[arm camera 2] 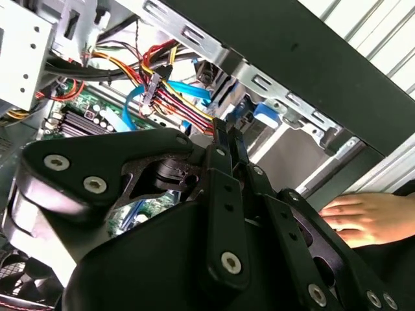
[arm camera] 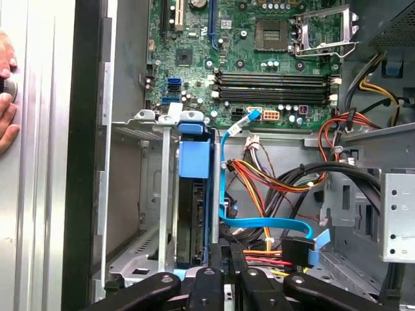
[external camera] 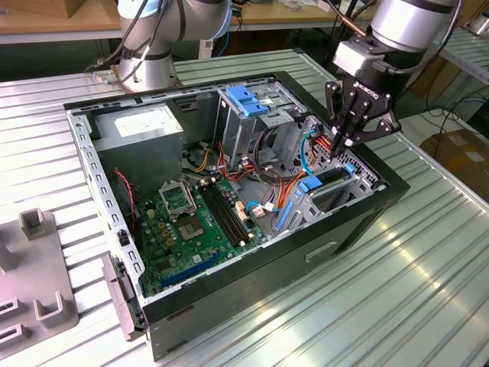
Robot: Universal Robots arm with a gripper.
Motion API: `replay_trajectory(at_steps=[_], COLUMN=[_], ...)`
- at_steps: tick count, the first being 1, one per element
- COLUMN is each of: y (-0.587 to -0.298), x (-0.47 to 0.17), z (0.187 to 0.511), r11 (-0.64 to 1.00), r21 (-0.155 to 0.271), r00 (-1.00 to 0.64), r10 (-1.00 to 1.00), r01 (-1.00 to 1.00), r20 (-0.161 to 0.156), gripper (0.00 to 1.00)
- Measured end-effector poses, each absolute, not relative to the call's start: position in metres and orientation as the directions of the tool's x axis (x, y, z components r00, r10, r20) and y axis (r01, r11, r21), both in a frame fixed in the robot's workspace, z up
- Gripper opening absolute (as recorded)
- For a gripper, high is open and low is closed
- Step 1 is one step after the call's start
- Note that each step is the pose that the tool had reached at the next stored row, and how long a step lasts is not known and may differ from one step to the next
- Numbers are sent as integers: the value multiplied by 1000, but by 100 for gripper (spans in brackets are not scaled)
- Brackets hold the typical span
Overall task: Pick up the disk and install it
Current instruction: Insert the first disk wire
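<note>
The disk (external camera: 327, 182) stands on edge in the drive bay at the corner of the open computer case (external camera: 367, 210), on the exterior view's right. Its blue carrier rail (arm camera: 194, 159) frames the dark drive body (arm camera: 192, 220), which sits between the bay's metal walls. My gripper (external camera: 338, 144) hangs just above the disk's far end with its fingers nearly closed, most likely on something thin. In both wrist views the fingertips (arm camera 2: 227, 136) are close to the blue carrier, and I cannot tell whether they touch it.
A green motherboard (external camera: 191, 222) lies on the case floor, with bundled cables (arm camera: 272, 178) beside the bay. A metal drive cage with a blue latch (external camera: 246, 99) stands behind. A person's hand (arm camera 2: 360, 217) rests outside the case wall. A grey fixture (external camera: 34, 267) lies on the table.
</note>
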State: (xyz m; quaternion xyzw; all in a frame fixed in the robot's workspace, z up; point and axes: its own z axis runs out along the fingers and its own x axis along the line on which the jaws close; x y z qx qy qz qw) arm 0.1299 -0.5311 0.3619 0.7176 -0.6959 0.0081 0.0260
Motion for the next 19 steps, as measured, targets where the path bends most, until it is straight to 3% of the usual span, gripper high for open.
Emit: replay_trajectory(at_steps=[8, 19], y=[-550, -551], x=[129, 127], z=[361, 354], r11=[-30, -24], r21=[26, 25], r00=[31, 25], r10=[-999, -999], r01=[-999, -999], r20=[42, 22], gripper=[16, 16])
